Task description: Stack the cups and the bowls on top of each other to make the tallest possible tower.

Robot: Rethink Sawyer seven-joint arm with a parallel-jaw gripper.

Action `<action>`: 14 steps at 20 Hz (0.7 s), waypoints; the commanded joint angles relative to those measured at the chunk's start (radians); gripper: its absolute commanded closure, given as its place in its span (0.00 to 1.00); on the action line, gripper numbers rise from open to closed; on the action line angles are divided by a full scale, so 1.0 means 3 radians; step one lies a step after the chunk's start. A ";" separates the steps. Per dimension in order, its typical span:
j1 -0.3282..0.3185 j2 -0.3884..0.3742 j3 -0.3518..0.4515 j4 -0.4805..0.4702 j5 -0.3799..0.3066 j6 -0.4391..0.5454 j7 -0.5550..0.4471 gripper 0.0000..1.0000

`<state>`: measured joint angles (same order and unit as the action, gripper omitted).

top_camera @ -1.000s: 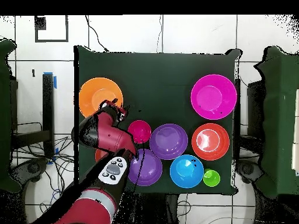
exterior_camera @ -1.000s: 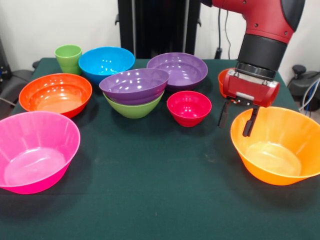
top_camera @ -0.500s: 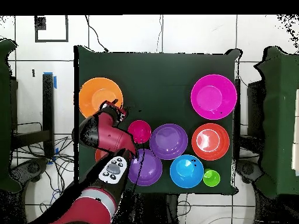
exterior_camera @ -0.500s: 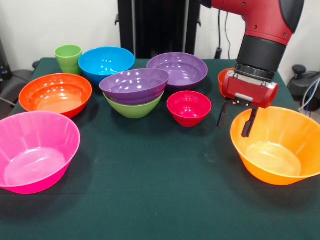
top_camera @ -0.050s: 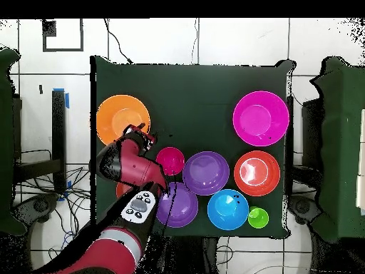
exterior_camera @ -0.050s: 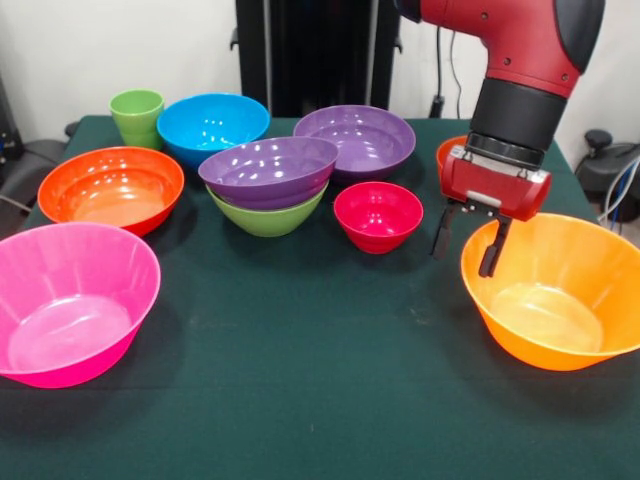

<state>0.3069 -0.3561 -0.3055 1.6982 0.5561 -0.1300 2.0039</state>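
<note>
Left to right in the front view, places given relative to the tower (exterior_camera @ -0.050s: 268, 184), a purple bowl nested in a lime-green bowl at mid-counter (exterior_camera @ -0.050s: 300, 400). Far left and nearest the camera: large pink bowl (exterior_camera @ -0.050s: 70, 300). Left: red-orange bowl (exterior_camera @ -0.050s: 110, 187). Behind-left: lime-green cup (exterior_camera @ -0.050s: 137, 115), then blue bowl (exterior_camera @ -0.050s: 212, 125). Behind-right: second purple bowl (exterior_camera @ -0.050s: 355, 138). Just right: small magenta bowl (exterior_camera @ -0.050s: 378, 213). Farther right: small orange bowl (exterior_camera @ -0.050s: 450, 152), mostly hidden behind the arm. Far right: large orange bowl (exterior_camera @ -0.050s: 560, 290), with the gripper (exterior_camera @ -0.050s: 464, 237) spread wide and empty, straddling its near-left rim. Step in hand, by judgement: approach to grasp that rim. Next move: lowering, closing on the rim, lifting without tipping.
</note>
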 commanded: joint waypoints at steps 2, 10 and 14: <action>0.0033 0.0130 0.0378 -0.0120 -0.0018 -0.0030 0.0582 0.00; -0.0049 0.0095 0.0472 -0.0089 -0.0122 -0.0097 0.0586 0.00; -0.0067 0.0087 0.0480 -0.0084 -0.0150 -0.0109 0.0574 0.00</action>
<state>0.3069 -0.3556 -0.3006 1.6981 0.5562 -0.1308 2.0039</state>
